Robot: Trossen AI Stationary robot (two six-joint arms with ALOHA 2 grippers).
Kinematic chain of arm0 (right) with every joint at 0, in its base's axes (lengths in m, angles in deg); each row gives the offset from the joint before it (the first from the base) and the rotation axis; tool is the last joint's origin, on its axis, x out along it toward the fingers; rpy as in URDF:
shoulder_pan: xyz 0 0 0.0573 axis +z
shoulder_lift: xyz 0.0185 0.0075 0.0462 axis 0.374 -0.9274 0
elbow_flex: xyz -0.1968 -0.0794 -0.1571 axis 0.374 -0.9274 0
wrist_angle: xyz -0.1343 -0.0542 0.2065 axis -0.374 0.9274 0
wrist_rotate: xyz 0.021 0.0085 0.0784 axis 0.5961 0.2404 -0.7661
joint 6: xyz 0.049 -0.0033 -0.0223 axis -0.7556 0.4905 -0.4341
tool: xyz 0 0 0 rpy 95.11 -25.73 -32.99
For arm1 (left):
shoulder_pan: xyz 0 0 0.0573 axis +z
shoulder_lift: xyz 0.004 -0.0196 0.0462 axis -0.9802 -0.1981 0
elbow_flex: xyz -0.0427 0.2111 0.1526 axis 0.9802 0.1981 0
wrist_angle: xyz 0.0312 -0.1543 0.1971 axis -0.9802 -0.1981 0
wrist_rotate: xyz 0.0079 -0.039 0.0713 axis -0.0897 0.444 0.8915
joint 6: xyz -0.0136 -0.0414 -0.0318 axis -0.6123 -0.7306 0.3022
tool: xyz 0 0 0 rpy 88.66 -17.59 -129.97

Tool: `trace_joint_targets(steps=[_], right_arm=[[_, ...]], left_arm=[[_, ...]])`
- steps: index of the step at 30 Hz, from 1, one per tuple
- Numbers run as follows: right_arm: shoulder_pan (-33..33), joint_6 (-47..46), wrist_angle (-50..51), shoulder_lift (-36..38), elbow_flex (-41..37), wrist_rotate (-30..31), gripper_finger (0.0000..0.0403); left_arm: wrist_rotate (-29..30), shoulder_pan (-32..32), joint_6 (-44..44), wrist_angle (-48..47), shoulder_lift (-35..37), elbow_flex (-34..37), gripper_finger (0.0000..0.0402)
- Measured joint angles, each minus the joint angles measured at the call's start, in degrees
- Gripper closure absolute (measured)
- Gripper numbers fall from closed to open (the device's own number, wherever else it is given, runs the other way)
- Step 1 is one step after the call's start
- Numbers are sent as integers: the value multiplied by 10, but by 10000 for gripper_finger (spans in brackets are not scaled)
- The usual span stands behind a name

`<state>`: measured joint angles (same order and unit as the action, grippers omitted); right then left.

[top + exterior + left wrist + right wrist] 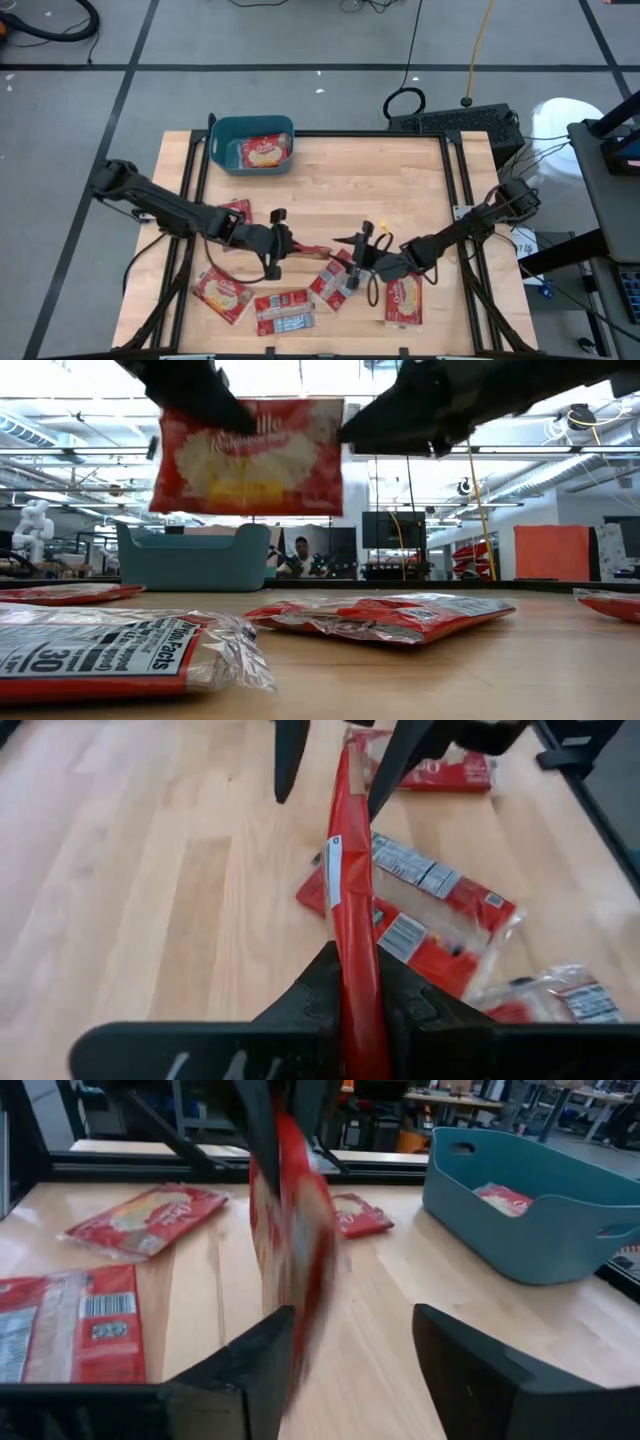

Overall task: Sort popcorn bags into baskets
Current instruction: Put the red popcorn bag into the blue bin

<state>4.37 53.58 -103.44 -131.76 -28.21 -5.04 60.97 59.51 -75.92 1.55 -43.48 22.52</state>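
Note:
A red popcorn bag point(250, 455) with a yellow-cream picture hangs in the air over the table's middle, its picture face toward the near edge. My left gripper point(290, 243) is shut on the bag's left end. My right gripper point(350, 245) is open, with one finger on either side of the bag's right end point(290, 1240). Whether they touch it, I cannot tell. The teal basket point(215, 140) stands at the far left of the table with one bag point(265, 152) lying inside it. My left gripper pinches the bag's left end point(352, 970) between its two fingers, coming slanted downward from the table's left. In the low view it has the upper left corner point(170, 420). The bag stands on edge, lifted clear of the table, and reaches out toward my right gripper.
Several more bags lie flat on the near half of the table: point(222, 295), point(285, 312), point(330, 283), point(405, 300), and one behind my left arm point(235, 212). The wood between the held bag and the basket point(530, 1200) is bare. Black frame rails run along both table sides.

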Motion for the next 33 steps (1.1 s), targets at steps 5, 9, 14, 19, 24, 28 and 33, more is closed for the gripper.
trace_joint_targets(steps=[5,9,14,19,24,28,33], right_arm=[[4,0,-74,2,-34,-4,197],[2,4,-130,2,-54,-6,197],[-6,2,-156,-1,-55,-41,193],[-14,13,-212,-27,-55,-55,184],[-25,51,-288,-50,-55,-107,181],[-36,52,-319,-59,-55,-125,207],[-42,45,-315,-59,-55,-128,284]], left_arm=[[3,-2,2,-8,41,0,350],[4,-2,5,-8,63,0,368],[5,-2,25,12,66,0,378],[5,-2,30,29,65,0,353],[5,-2,38,39,65,0,363],[5,-2,44,54,65,0,379],[-8,-2,60,79,65,0,359]])
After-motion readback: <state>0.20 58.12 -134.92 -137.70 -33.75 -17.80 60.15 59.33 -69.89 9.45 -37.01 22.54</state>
